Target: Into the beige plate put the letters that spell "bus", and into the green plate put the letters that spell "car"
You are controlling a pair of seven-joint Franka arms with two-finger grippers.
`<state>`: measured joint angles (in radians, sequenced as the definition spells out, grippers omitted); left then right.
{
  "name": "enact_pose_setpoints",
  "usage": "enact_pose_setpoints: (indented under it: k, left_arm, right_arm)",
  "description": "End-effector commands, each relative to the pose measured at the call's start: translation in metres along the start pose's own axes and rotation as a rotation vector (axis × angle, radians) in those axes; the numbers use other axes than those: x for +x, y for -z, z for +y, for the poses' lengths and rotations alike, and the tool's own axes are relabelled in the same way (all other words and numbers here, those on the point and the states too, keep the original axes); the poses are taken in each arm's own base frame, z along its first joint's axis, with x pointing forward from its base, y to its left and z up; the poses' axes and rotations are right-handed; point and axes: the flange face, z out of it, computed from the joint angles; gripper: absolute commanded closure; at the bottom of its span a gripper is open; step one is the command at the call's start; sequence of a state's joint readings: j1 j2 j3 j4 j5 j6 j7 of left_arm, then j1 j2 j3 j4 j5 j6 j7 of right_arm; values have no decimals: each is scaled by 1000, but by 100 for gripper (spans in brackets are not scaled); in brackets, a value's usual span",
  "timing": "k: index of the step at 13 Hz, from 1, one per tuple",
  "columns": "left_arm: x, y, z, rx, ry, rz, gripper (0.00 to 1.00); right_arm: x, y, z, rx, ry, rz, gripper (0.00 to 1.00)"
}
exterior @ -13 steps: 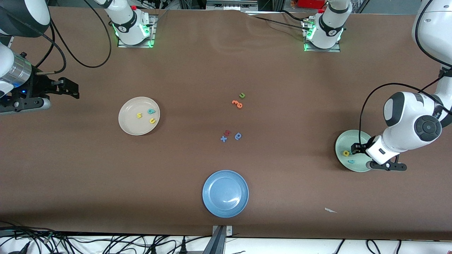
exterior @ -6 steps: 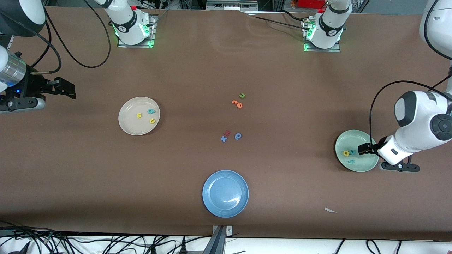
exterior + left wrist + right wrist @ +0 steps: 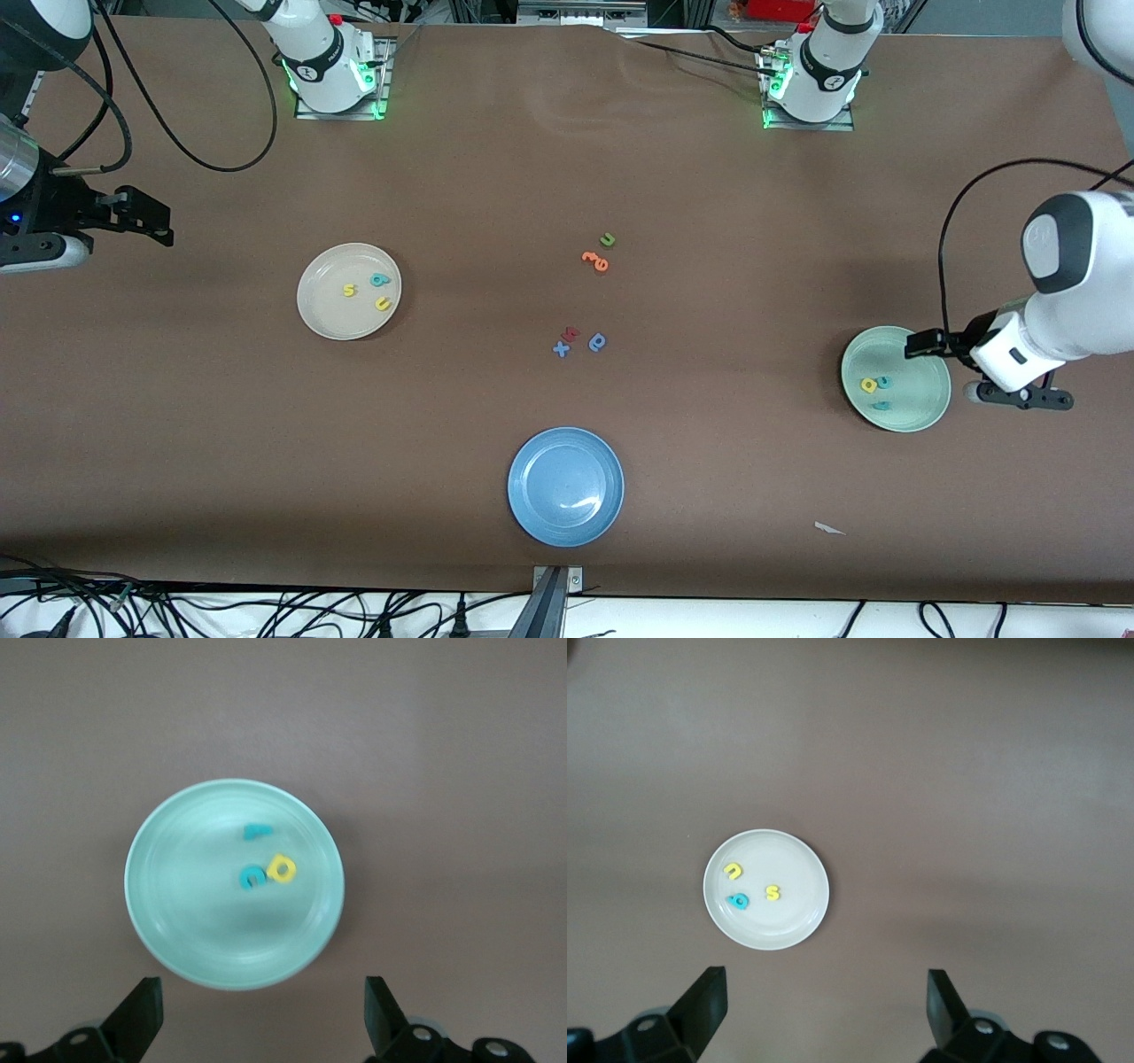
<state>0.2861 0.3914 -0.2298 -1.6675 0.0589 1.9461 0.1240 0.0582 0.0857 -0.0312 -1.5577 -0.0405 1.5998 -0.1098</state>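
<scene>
Here, with the yellow "s", teal "b" and yellow "u" foam letters point(image 3: 367, 292) in the round beige plate point(image 3: 323, 312) and the teal "c", yellow "a" and teal "r" letters point(image 3: 875, 390) in the round mint-green plate point(image 3: 917, 409), the left gripper point(image 3: 920, 344) above that plate's edge and the right gripper point(image 3: 155, 221) over bare table at the right arm's end both gape empty, so a good finish likely means lifting clear without nudging either plate.

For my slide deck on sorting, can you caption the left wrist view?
Open left claw hovers above the green plate holding a teal c, yellow a and teal r.

Both arms run off the front view's side edges, and the small red letter point(image 3: 571, 333) is unreadable
</scene>
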Motion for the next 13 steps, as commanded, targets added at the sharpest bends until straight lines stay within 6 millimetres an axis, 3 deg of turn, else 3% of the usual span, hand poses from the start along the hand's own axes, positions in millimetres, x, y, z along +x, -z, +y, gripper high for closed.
enact_pose_setpoints:
  k: [1,3,5,7,10,13]
  left_arm:
    - [-33,61,32,33,-26,0,0]
    - [-55,104,45,30,-21,9,0]
    - [-78,145,44,-5,-4,29,0]
    - [-94,172,46,7,-7,60,0]
    - [-101,197,44,21,-9,106,0]
    - [-102,198,36,9,-5,109,0]
  right_arm:
    - [-3,3,-3,-2,-9,-26,0]
    - [-4,3,0,-9,-12,-26,0]
    - [-4,2,2,-9,-14,-30,0]
    - [-3,2,1,-9,-13,-30,0]
    - [-2,2,-7,-10,-30,-29,0]
    - [-2,2,-6,-8,-36,-29,0]
